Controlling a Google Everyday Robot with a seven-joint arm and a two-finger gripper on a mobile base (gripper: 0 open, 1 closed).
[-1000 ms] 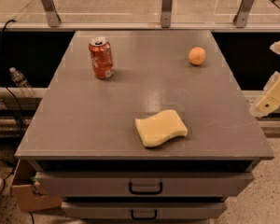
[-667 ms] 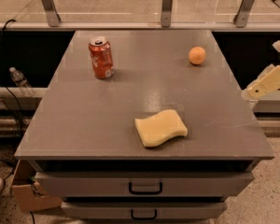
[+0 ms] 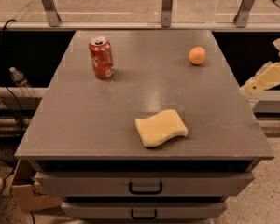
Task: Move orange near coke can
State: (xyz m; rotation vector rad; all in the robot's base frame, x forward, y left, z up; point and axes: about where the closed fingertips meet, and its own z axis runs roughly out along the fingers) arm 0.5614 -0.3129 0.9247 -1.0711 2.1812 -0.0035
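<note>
Nearest, a pale yellow sponge (image 3: 161,127) lies on the grey tabletop (image 3: 84,125), unmoved. Further back, off the right edge, the gripper (image 3: 265,78) has sunk a little and tipped inward over the last 1 s, now pointing at the tabletop; whether it is open or closed, I cannot tell. At the far end, the orange (image 3: 197,55) sits at the right and the coke can (image 3: 101,57) stands at the left, well apart, both untouched. The approach looks only just begun.
</note>
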